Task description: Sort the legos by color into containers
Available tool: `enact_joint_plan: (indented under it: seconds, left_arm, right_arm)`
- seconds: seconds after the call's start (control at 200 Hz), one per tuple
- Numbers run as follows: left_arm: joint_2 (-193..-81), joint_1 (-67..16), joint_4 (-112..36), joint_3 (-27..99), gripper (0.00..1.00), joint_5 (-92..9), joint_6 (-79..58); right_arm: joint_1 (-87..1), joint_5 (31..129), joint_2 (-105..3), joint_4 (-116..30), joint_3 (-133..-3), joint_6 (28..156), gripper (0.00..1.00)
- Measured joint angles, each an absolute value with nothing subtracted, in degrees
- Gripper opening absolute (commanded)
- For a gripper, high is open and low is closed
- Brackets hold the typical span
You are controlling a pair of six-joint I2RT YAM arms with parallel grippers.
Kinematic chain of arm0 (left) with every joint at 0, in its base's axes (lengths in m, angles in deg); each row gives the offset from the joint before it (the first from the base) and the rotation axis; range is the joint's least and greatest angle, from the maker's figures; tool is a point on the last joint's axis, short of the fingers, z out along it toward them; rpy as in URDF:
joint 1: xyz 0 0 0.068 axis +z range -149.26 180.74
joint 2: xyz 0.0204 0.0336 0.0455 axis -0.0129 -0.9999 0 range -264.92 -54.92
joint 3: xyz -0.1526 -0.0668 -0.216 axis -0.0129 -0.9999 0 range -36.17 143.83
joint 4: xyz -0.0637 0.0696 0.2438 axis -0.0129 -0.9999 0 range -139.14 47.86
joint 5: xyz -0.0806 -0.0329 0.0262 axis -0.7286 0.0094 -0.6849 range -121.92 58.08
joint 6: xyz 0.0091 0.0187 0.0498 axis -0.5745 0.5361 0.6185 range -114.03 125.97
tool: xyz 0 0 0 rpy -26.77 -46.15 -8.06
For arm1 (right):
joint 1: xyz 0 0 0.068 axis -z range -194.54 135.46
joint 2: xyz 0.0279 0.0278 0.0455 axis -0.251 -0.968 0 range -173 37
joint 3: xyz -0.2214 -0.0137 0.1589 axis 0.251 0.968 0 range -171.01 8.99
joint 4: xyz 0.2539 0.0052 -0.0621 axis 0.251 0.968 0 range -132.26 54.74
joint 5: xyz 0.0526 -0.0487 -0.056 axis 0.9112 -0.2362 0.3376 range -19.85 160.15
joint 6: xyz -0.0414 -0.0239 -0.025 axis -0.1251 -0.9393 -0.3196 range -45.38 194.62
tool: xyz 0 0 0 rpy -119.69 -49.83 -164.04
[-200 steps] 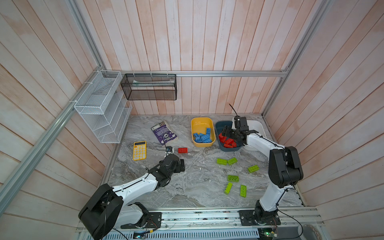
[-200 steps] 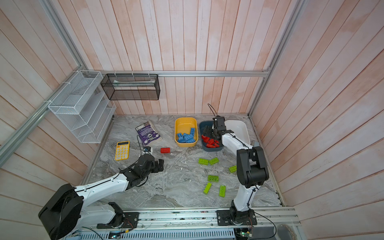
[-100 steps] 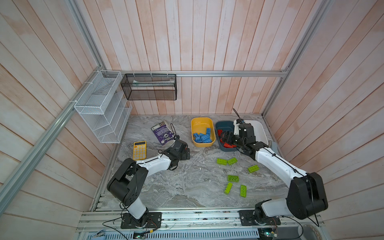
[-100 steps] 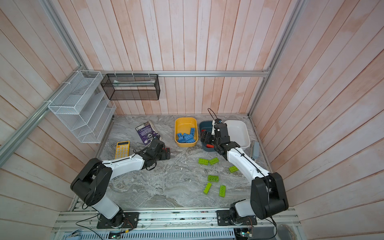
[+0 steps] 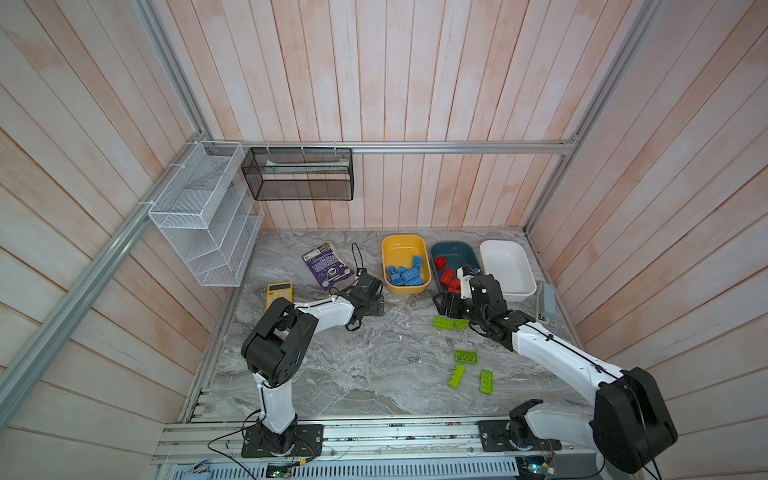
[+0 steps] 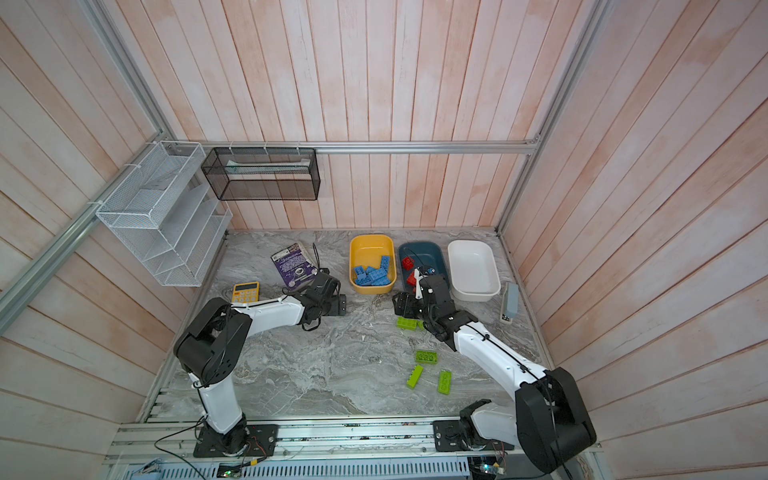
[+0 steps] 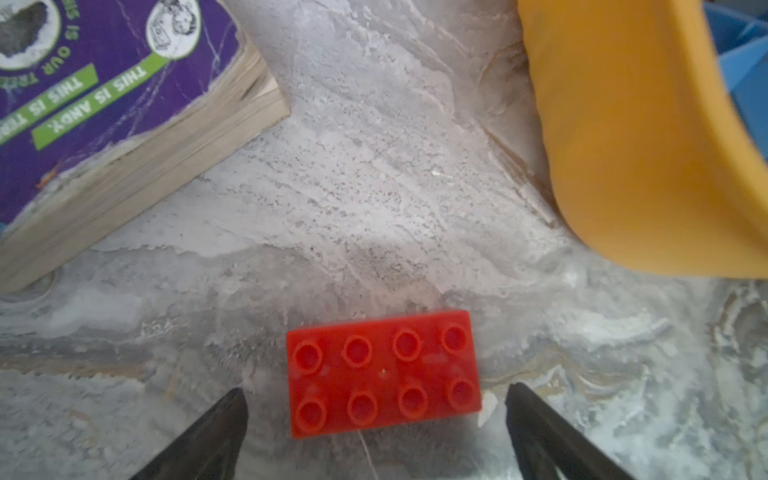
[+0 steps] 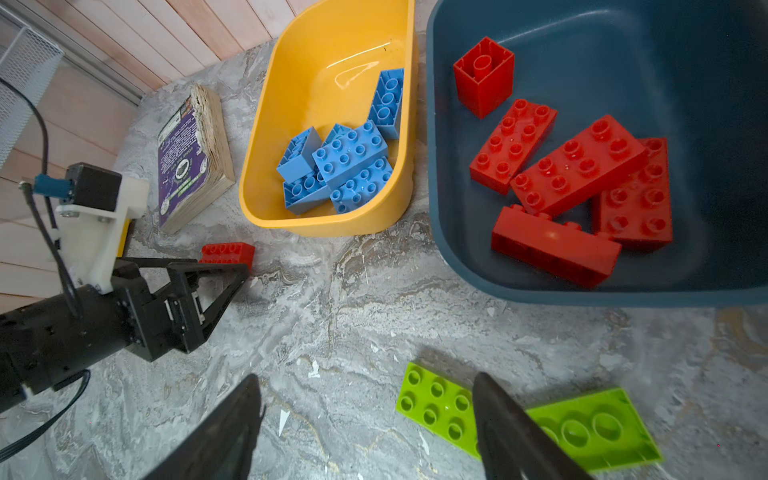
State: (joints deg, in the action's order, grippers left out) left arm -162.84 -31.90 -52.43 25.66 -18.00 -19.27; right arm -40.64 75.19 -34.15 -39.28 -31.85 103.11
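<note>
Left tool (image 7: 376, 392) swings in, wide open astride the last red studded plastic brick (image 7: 384, 374) on the marbled worktop (image 7: 374, 187), reds nearly sorted, while the open right tool (image 8: 368, 378) pulls back over lime green bricks (image 8: 436, 401).

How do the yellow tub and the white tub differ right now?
Contents: the yellow tub holds blue bricks; the white tub shows none.
Place: in both top views the yellow tub is leftmost in the row and the white tub rightmost, with the teal tub between them.
Colour: yellow tub versus white tub, as named.
Shared: rounded-rectangular shape, like size, open side up.
</note>
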Motion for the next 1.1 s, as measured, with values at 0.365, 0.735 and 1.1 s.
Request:
enact_joint_plan:
  seconds: [0.365, 0.735, 1.1]
  left_arm:
    - [-165.06, -31.23, -53.08, 27.97, 0.6, -17.79, -18.76]
    - [-163.69, -31.4, -54.63, 28.1, 0.52, -18.29, -17.98]
    - [-157.68, -34.5, -56.58, 38.29, 0.53, -22.75, -15.05]
  right_arm:
    - [-40.64, 76.31, -30.48, -38.95, -28.77, 103.15, 0.8]
    - [-40.64, 76.26, -23.88, -35.54, -27.35, 103.41, 0.8]
    - [-40.64, 78.8, -17.3, -35.06, -27.39, 105.42, 0.79]
